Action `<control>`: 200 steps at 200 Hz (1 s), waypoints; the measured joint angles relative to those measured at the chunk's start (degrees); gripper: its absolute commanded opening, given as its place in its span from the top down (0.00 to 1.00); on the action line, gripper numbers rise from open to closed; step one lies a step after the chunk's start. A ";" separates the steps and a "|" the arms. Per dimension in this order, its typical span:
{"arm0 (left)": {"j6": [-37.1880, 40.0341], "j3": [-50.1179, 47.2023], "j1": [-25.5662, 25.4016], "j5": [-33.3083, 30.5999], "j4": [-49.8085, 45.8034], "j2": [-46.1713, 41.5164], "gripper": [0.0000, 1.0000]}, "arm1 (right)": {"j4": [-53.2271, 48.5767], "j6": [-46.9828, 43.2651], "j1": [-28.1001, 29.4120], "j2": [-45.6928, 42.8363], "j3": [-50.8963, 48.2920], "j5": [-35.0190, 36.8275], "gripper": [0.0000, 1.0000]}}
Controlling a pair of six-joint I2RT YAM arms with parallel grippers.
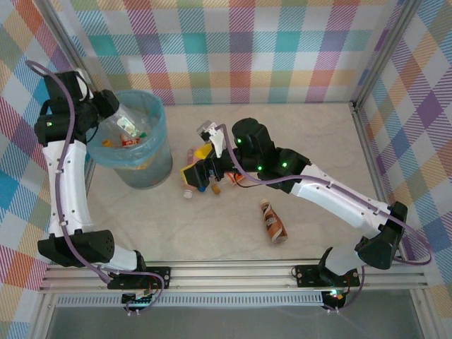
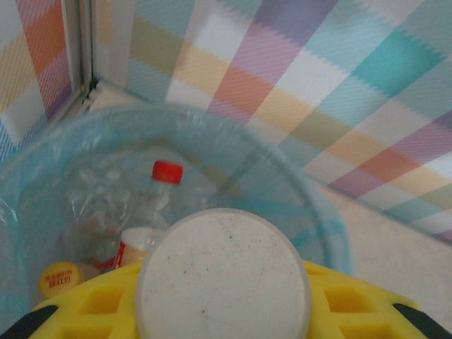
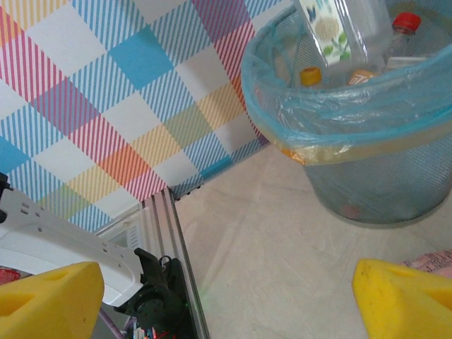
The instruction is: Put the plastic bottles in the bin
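Observation:
My left gripper (image 1: 109, 106) is shut on a clear bottle (image 1: 127, 121) with a white label, holding it tilted over the open bin (image 1: 164, 138). In the left wrist view the bottle's round base (image 2: 222, 275) sits between the yellow fingers (image 2: 339, 304), with the bin's blue bag (image 2: 42, 162) below. Inside lie a red-capped bottle (image 2: 167, 171) and an orange cap (image 2: 60, 279). My right gripper (image 1: 197, 162) hovers open over loose bottles (image 1: 188, 191) right of the bin, with bare table between its fingers (image 3: 402, 296). A brown bottle (image 1: 273, 221) lies apart, nearer the front.
Checked walls (image 1: 247, 42) close in the back and both sides. A metal rail (image 1: 240, 272) runs along the front edge. The right wrist view shows the bin's mesh wall (image 3: 381, 183), the held bottle (image 3: 332, 28) above its rim, and the left arm's base (image 3: 152, 296).

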 measured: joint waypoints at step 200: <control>5.55 -15.34 0.09 6.75 6.47 1.64 0.42 | -1.79 1.49 0.00 -0.72 -2.95 3.26 0.10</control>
